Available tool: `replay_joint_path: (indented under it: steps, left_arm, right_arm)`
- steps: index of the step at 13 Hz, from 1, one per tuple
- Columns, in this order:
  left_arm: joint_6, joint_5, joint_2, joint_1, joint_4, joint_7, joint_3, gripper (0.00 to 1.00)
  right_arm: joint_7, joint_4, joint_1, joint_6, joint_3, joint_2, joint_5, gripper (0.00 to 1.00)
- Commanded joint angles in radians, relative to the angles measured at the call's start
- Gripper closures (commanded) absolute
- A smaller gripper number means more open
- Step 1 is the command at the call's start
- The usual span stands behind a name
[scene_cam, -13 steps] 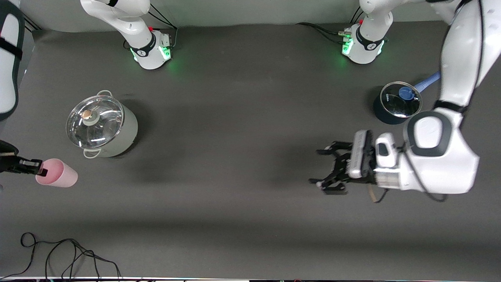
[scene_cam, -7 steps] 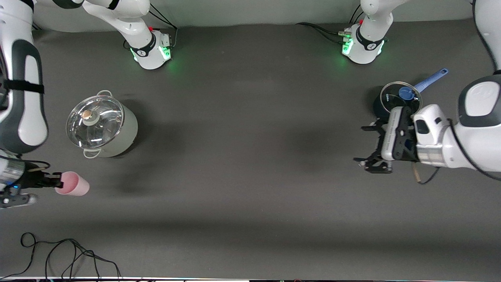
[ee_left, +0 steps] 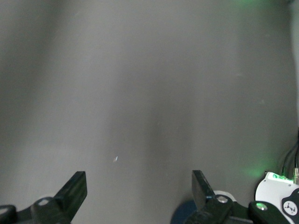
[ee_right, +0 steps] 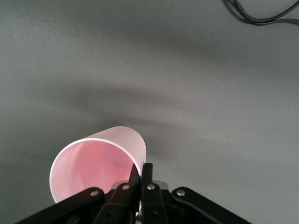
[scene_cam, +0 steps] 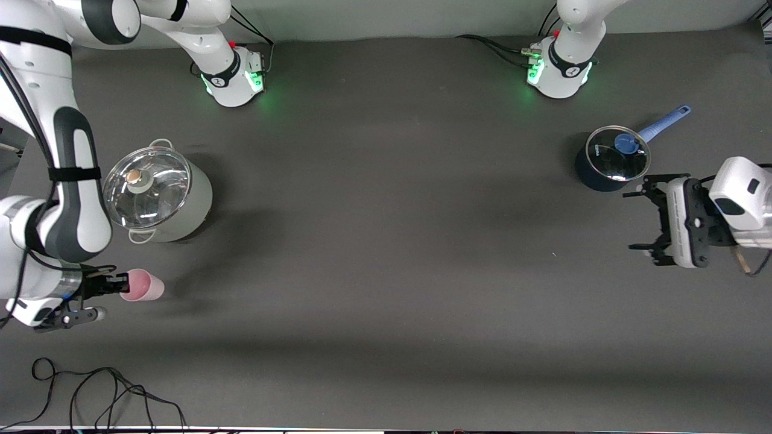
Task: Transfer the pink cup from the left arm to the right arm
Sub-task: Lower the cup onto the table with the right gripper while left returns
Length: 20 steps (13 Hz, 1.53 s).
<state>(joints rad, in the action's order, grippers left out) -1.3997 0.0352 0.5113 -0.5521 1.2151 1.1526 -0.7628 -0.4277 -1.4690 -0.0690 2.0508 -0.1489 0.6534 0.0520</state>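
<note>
The pink cup (scene_cam: 143, 286) lies on its side in the air, held by its rim at the right arm's end of the table, over the mat just nearer the camera than the steel pot. My right gripper (scene_cam: 122, 282) is shut on the cup's rim, one finger inside the mouth and one outside. In the right wrist view the cup (ee_right: 100, 161) shows its pink inside, with the gripper (ee_right: 141, 170) pinching its wall. My left gripper (scene_cam: 643, 219) hangs open and empty over the mat beside the small blue saucepan; its spread fingertips (ee_left: 74, 189) frame bare mat.
A lidded steel pot (scene_cam: 155, 191) stands toward the right arm's end. A dark blue saucepan (scene_cam: 610, 159) with glass lid and blue handle stands toward the left arm's end. A black cable (scene_cam: 102, 392) lies coiled near the table's front edge.
The right gripper has carried the cup toward the table's middle and slightly lower in view. The left arm has drawn back toward its own end, gripper still open.
</note>
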Motion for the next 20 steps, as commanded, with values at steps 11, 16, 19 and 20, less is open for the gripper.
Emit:
replay_joint_path:
  steps: [11,16,19,20]
  left_arm:
    - [0.211,-0.199,-0.088,0.141,0.017,-0.869,-0.009,0.00]
    - [0.200,-0.207,-0.086,0.130,-0.003,-0.916,0.005,0.00]
    - [0.208,-0.254,-0.094,0.133,-0.016,-1.162,0.005,0.00]
    - [0.209,-0.255,-0.094,0.132,-0.012,-1.312,0.005,0.00]
  right_arm:
    - [-0.037,0.177,-0.045,-0.011,0.015,0.155,0.108,1.00]
    - [-0.033,0.177,-0.045,0.006,0.015,0.178,0.115,1.00]
    - [-0.033,0.176,-0.048,0.009,0.014,0.184,0.153,0.87]
    - [-0.033,0.176,-0.046,0.008,0.014,0.183,0.152,0.74]
